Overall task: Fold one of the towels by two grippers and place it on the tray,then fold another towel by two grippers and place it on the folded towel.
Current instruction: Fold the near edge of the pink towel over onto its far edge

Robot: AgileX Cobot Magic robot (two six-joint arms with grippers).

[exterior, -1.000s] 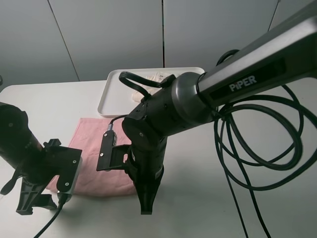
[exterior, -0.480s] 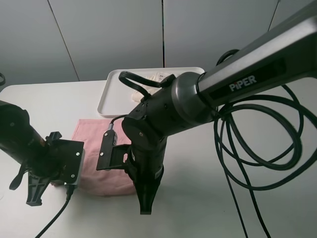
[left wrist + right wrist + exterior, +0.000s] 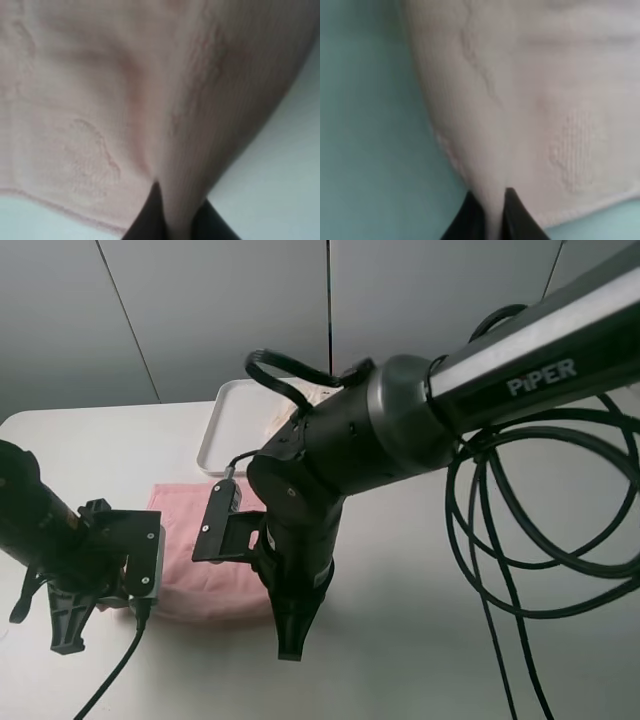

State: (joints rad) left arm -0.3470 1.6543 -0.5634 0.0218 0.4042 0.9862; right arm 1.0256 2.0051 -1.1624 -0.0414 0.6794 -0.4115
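Pink towel (image 3: 195, 550) edge pinched inside left gripper (image 3: 175, 220); right gripper (image 3: 491, 215) likewise

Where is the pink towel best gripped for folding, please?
Along its near edge, one end per gripper, coming from above: the pink towel lies flat on the table, and the left gripper and right gripper pinch cloth there.

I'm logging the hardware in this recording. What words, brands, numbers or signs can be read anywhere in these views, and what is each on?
"PiPER": white letters on the grey link of the right arm, seen in the exterior high view.
No other text can be read. The pink towel bears only an embossed pattern, and neither wrist view shows any writing.
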